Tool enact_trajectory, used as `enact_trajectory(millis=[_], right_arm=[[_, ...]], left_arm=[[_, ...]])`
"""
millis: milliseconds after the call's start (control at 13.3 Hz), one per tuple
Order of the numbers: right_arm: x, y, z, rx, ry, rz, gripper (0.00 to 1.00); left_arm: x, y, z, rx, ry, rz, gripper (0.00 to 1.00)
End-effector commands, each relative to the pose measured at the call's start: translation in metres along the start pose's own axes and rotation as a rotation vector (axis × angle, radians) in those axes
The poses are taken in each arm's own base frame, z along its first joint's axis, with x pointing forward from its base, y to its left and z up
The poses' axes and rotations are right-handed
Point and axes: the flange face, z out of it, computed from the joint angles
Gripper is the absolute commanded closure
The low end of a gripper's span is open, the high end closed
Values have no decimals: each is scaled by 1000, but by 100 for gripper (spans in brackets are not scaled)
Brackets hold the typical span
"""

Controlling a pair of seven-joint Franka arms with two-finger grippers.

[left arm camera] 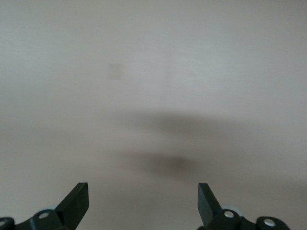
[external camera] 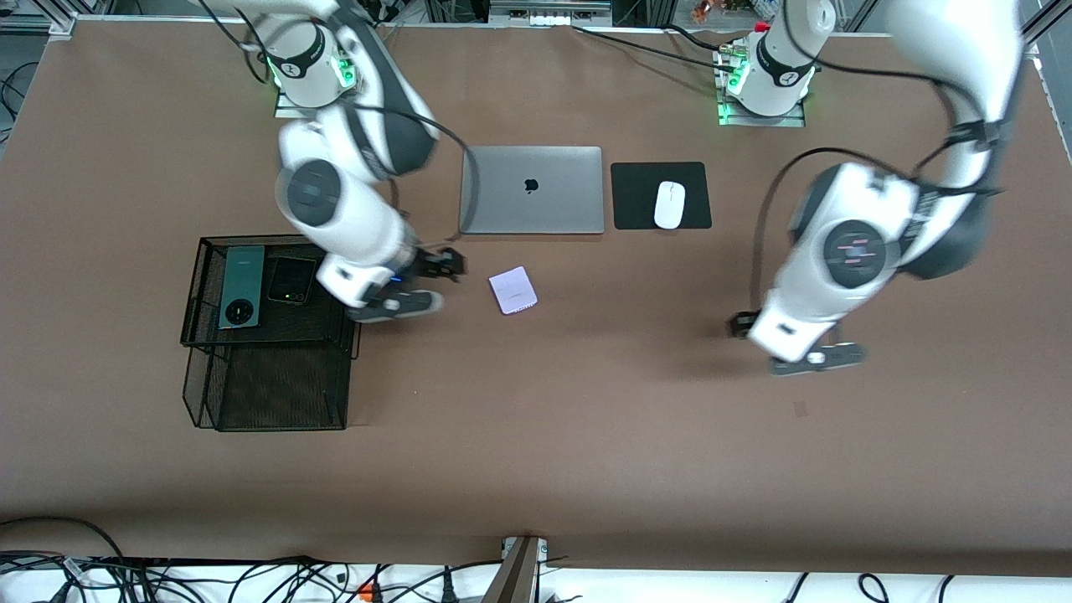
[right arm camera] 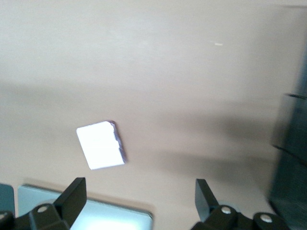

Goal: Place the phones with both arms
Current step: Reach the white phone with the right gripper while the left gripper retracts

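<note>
- Front view, nearest band: the left gripper [external camera: 740, 325] is hovering over bare table [external camera: 586, 435] toward the left arm's end; in its wrist view the jaws are standing wide apart, holding nothing.
- Middle band: the lilac-white phone [external camera: 512, 291] is lying flat on the table, outside the wire basket [external camera: 272, 335]; the right gripper [external camera: 448, 264] is hanging just beside it, jaws spread wide and empty.
- Within the basket's upper tray, the dark-green phone [external camera: 241, 286] and black phone [external camera: 291, 279] are lying side by side.
- Farthest band: the laptop [external camera: 533, 189] and the mouse [external camera: 669, 204] are sitting on the table, the mouse on its pad.
- Risk, as judged: the thin phone is lying flush, so descending fingers may skid over it or push it toward the laptop.
</note>
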Motion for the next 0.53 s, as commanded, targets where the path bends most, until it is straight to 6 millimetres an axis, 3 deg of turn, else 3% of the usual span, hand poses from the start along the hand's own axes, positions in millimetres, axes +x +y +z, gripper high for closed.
enact_trajectory(millis=[0, 226, 301, 451], right_arm=[[6, -57, 74, -2, 60, -42, 0], [-7, -83, 139, -20, 106, -36, 0], [-8, -86, 146, -23, 117, -52, 0], [-9, -84, 149, -32, 114, -69, 0]], left_arm=[[-12, -77, -35, -68, 16, 71, 0], [-22, -157, -90, -93, 42, 91, 0], [-28, -174, -108, -113, 59, 70, 0], [-29, -187, -152, -136, 94, 29, 0]])
